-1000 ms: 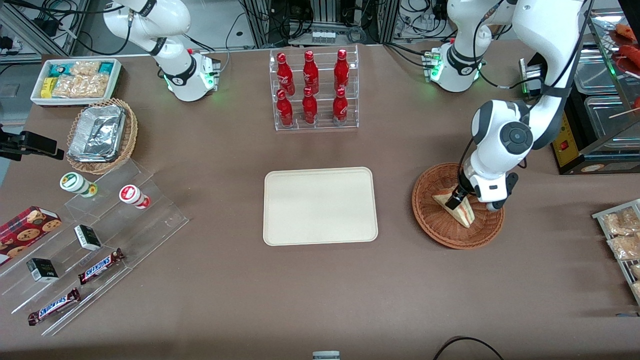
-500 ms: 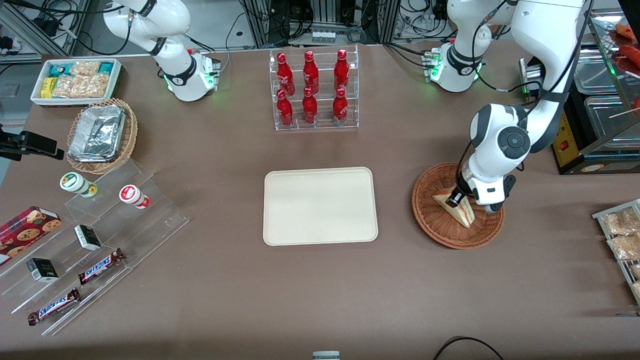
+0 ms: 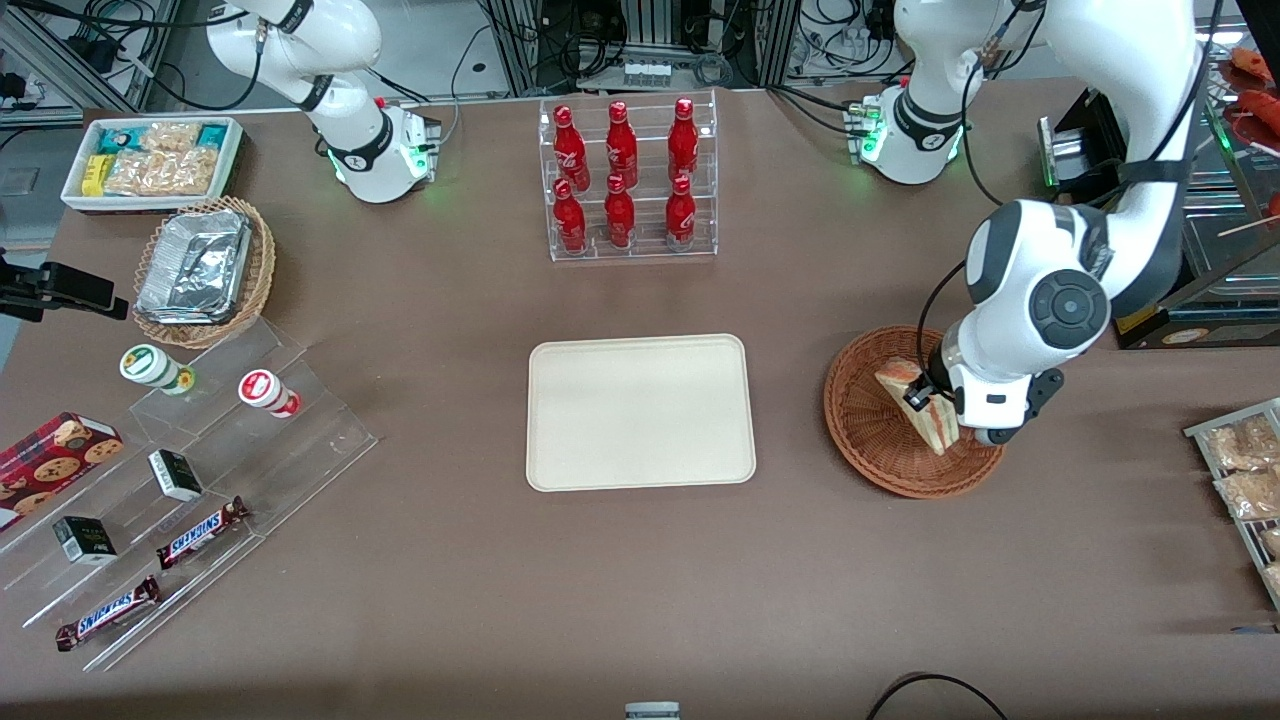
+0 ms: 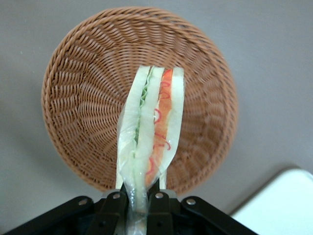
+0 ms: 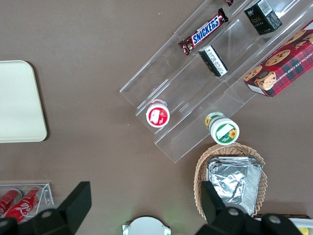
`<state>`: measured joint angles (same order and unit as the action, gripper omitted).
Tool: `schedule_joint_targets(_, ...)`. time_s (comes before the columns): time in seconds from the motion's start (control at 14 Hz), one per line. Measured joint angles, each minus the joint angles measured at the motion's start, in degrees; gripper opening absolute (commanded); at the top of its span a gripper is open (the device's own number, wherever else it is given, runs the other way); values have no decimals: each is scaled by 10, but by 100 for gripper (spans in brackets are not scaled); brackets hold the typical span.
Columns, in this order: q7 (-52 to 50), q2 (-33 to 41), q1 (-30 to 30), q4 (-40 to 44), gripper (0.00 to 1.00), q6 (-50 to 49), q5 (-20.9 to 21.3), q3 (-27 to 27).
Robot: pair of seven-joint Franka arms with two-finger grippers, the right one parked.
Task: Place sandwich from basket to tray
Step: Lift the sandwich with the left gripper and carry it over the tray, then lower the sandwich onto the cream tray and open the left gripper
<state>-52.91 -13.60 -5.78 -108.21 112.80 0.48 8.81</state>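
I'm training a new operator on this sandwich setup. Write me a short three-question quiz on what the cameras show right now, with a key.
1. True or false: the gripper is shut on the sandwich.
2. Where is the sandwich? A) flat on the tray B) held above the basket C) on the bare table.
3. Fill in: the tray holds ___ items.

Key: 1 true, the fingers clamp the wedge at one end. 2 B, the wrist view shows it hanging over the basket's bowl. 3 no, its surface is bare.
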Motion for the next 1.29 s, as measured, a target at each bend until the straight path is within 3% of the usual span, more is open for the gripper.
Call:
schedule_joint_targets(0.71, 56, -150, -164, 171, 0, -13, 0, 7)
schedule_joint_targets(1.29, -61, -275, -289, 304, 0, 5, 0, 7)
